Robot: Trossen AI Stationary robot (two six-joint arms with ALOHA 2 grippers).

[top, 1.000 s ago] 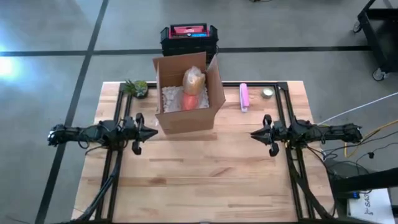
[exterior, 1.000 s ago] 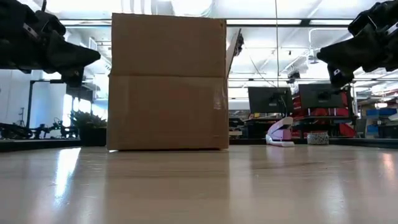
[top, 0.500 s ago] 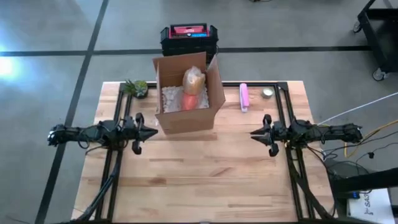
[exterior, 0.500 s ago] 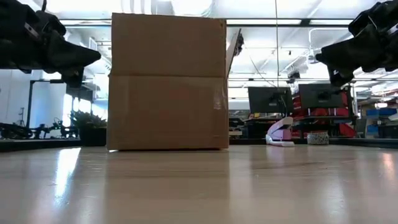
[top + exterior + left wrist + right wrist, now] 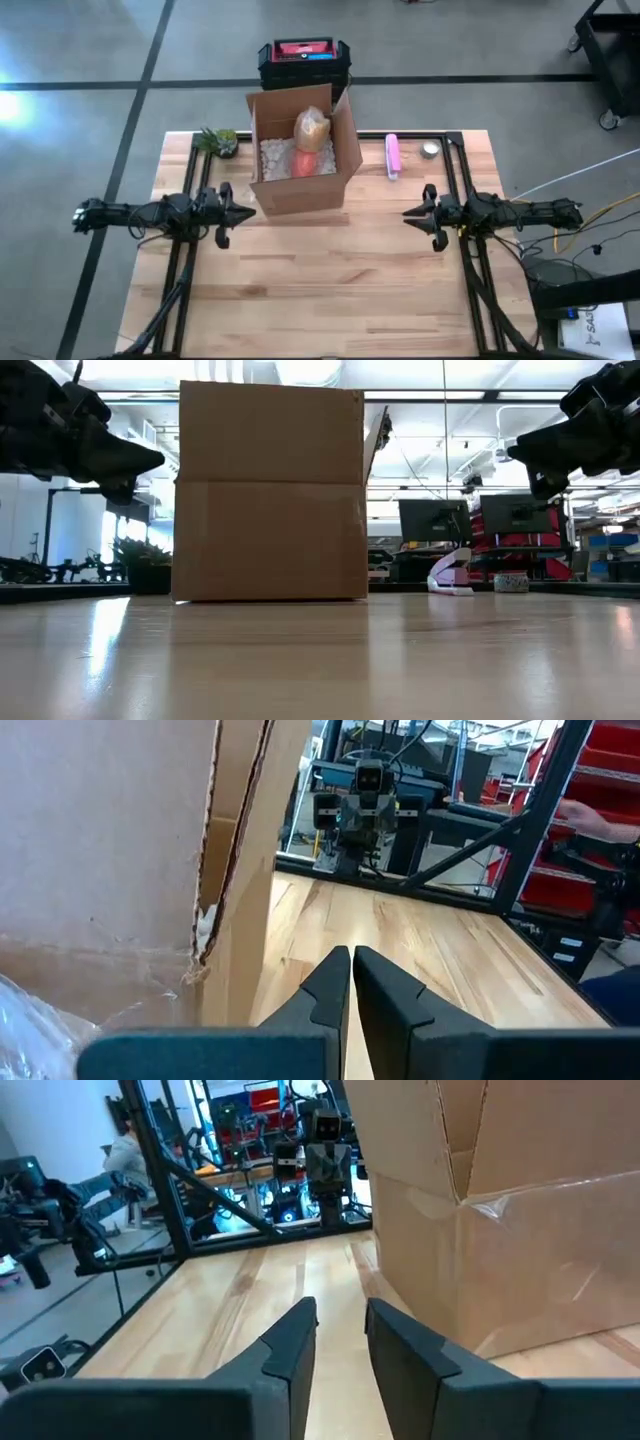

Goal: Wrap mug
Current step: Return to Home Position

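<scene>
The mug (image 5: 313,127), swaddled in bubble wrap, sits inside the open box (image 5: 300,193), up against the box's back right corner, with a reddish-orange thing (image 5: 304,163) just in front of it and white packing bits (image 5: 271,156) filling the left side. The box stands on the counter (image 5: 330,290) at the middle of its back edge, flaps up. The left tool (image 5: 247,212) hangs above the counter's left side, pointing inward, its tip just off the box's front left corner; its fingers (image 5: 325,990) are pressed together with only a hairline between them and nothing in them. The right tool (image 5: 408,212) hangs above the right side at about the same depth, pointing back at the other arm, well apart from the box; its fingers (image 5: 290,1345) are spread a little, with bare wood showing through the gap. Right of the box, near the back edge, lies a pink stapler (image 5: 392,156), and a small round tin (image 5: 430,149) sits just beyond it toward the back right corner. A little potted plant (image 5: 222,140) stands near the back left corner. Behind the counter, on the floor, is a black case (image 5: 303,60) with a red top. Off in the room a person (image 5: 122,1152) sits among the racks.
</scene>
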